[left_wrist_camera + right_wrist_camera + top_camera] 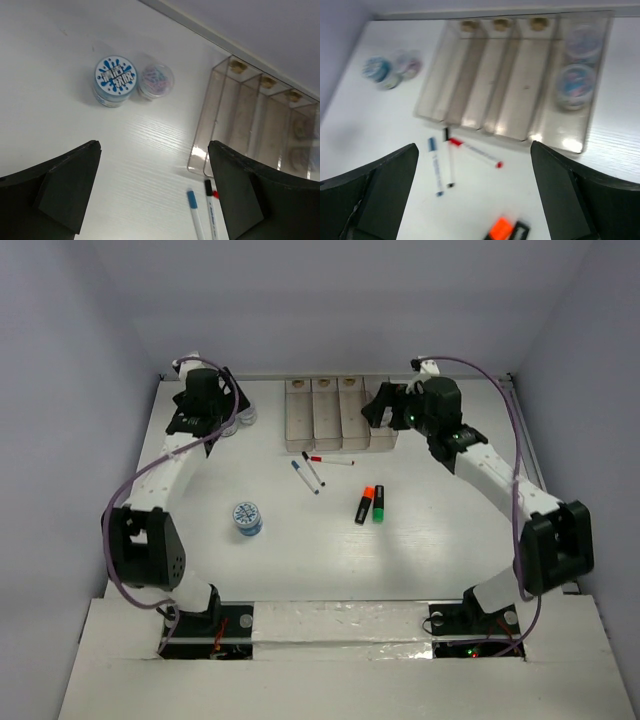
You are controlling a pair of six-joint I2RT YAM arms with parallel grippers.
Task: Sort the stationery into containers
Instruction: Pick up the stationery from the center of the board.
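Observation:
The clear four-compartment tray stands at the back middle; its rightmost compartment holds two patterned tubs. Red-capped, black-capped and blue-capped pens lie just in front of it. The orange and green highlighters lie side by side nearer me. One tub stands alone at the front left. Two more tubs stand left of the tray. My left gripper is open and empty above them. My right gripper is open and empty over the tray's right end.
White walls close the table at the back and sides. The tray's three left compartments hold nothing. The right arm's purple cable arcs over the right side of the table.

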